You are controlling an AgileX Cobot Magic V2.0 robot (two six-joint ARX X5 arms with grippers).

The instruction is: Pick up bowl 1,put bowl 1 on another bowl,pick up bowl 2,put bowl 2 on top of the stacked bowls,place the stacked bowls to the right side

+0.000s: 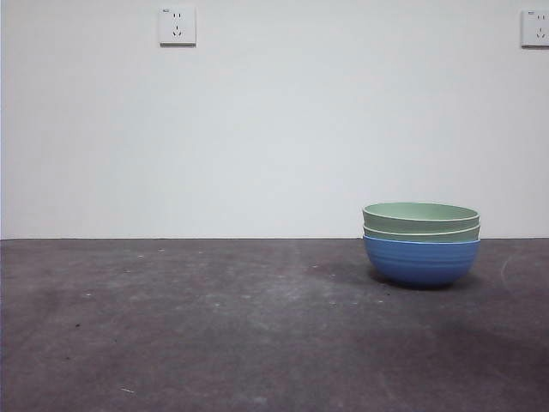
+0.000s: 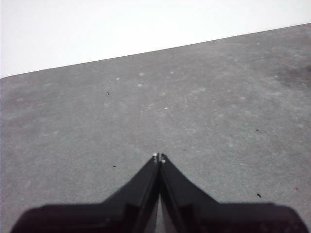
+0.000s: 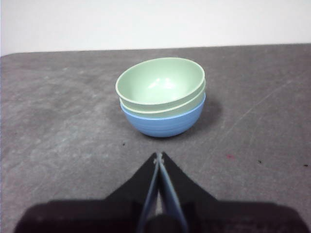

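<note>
The stacked bowls stand on the right part of the table in the front view: a ribbed blue bowl (image 1: 420,262) at the bottom with two pale green bowls nested in it, the lower one (image 1: 420,233) showing only its rim and the top one (image 1: 420,215) above it. The right wrist view shows the same stack, blue bowl (image 3: 163,121) under the top green bowl (image 3: 160,82), a short way beyond my right gripper (image 3: 159,155), which is shut and empty. My left gripper (image 2: 159,156) is shut over bare table, away from the bowls.
The dark grey table (image 1: 214,326) runs back to a white wall with two power sockets (image 1: 177,26). Neither arm shows in the front view.
</note>
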